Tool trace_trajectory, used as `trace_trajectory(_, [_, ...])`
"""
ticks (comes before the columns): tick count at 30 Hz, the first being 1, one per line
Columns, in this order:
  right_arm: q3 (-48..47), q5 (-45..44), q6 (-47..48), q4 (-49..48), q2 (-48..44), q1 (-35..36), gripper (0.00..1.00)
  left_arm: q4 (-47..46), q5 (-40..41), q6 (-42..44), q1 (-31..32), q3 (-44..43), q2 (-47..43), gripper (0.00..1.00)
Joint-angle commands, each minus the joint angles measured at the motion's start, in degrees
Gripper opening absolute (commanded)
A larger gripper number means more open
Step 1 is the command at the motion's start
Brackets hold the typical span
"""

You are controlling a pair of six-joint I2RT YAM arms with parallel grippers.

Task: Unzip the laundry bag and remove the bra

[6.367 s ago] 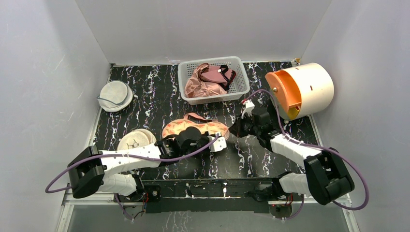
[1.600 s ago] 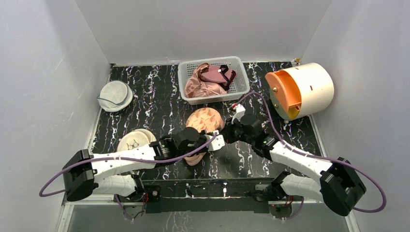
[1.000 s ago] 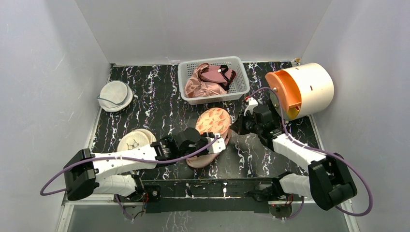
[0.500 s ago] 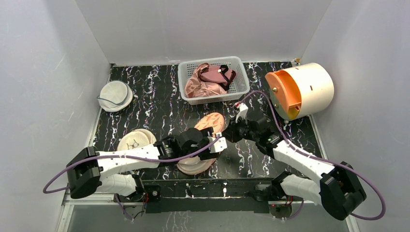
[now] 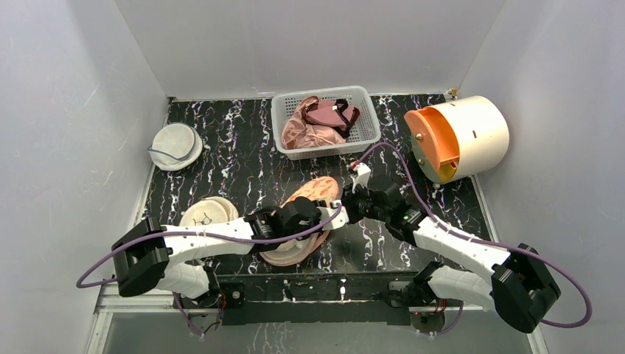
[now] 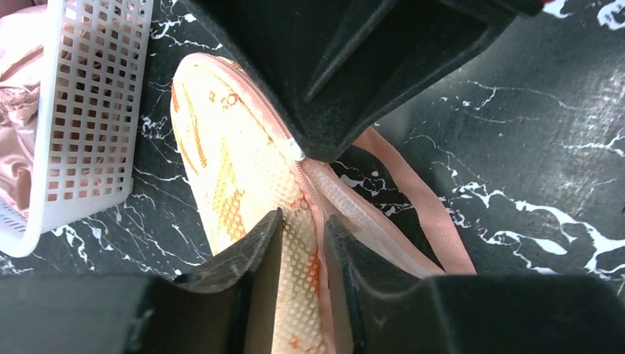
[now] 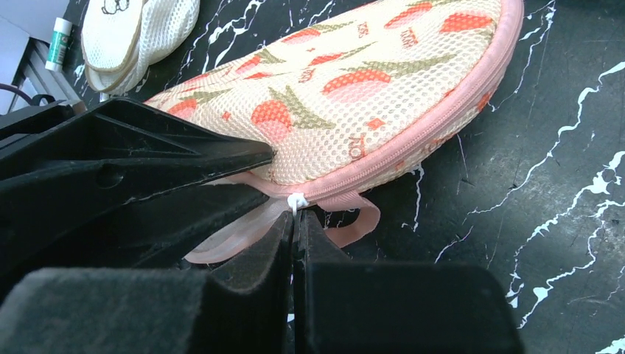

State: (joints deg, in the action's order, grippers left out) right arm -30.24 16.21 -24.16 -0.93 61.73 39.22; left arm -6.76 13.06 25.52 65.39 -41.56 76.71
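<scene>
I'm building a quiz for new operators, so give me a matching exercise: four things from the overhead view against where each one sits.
Things:
1. laundry bag
2. white basket
3. cream drum
4. round white pouch

Places:
A. far right
B. near middle
C. far left
D. far middle

Pairs: 1-B; 2-D; 3-A; 4-C

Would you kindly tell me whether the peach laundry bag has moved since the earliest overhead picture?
Yes. The laundry bag has swung from crosswise to lengthwise, its near end now farther from the basket.
</scene>
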Motion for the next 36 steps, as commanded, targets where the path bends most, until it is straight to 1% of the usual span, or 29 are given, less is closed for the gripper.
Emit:
trace_trajectory(1, [-2.95,-1.34,-0.54,-1.56,-1.95,0.84,0.0,0.87,1.68,0.19,0.18,-1.76,-0.57,0.19])
trace_trajectory(5, [-2.83,-2.7,-0.3,-0.98,-2.54,0.92,0.0,0.88,1.47,0.96,0.18,-1.77,-1.1,0.02])
trace_trajectory(6, [-2.81,-3.81,-0.23,-0.69,-2.78,0.88,0.0,0.94,1.42,1.54,0.18,-1.77,-1.32,0.0])
trace_trajectory(12, [-3.75,-13.23,2.01,1.63,-4.37,0.61,0.0,-0.05,-1.07,3.24,0.18,-0.2,-4.85,0.0])
trace_trajectory(15, [-4.18,-14.33,2.82,1.97,-3.8,-1.79,0.0,-0.51,-2.2,3.49,0.2,0.47,-6.54,0.0])
trace_trajectory(17, [-4.28,-12.68,3.5,1.71,-2.39,-5.06,0.0,-0.64,-2.88,3.53,0.18,0.67,-7.04,0.0])
trace_trajectory(20, [-4.77,-7.91,4.33,0.32,0.55,-10.42,0.0,-0.57,-3.17,3.46,0.17,0.76,-7.1,0.0])
trace_trajectory(22, [-5.41,-5.68,4.83,-0.41,2.29,-12.71,0.0,-0.37,-3.29,3.33,0.25,0.59,-7.02,0.0])
trace_trajectory(25, [-7.08,-4.78,5.61,0.18,3.91,-13.53,0.0,-0.07,-3.31,3.14,0.23,0.51,-6.8,0.0])
trace_trajectory(27, [-7.65,-2.52,5.9,0.75,4.05,-13.51,0.0,0.27,-3.07,3.01,0.19,0.22,-6.3,0.0])
trace_trajectory(31, [-6.49,0.38,5.09,0.67,2.84,-13.4,0.0,1.46,-1.46,2.3,0.18,-1.24,-4.24,0.0])
trace_trajectory(32, [-5.95,0.81,4.78,0.67,2.25,-13.3,0.0,1.69,-0.93,2.26,0.18,-1.52,-3.66,0.02])
trace_trajectory(34, [-5.01,1.62,4.02,0.51,0.97,-12.8,0.0,2.06,-0.17,1.99,0.23,-1.99,-2.73,0.11])
trace_trajectory(35, [-4.74,2.05,3.8,0.49,0.43,-12.39,0.0,2.12,0.05,1.97,0.21,-2.15,-2.38,0.17])
trace_trajectory(36, [-4.52,2.23,3.58,0.49,-0.13,-11.81,0.0,2.0,0.37,1.73,0.24,-2.15,-2.12,0.25])
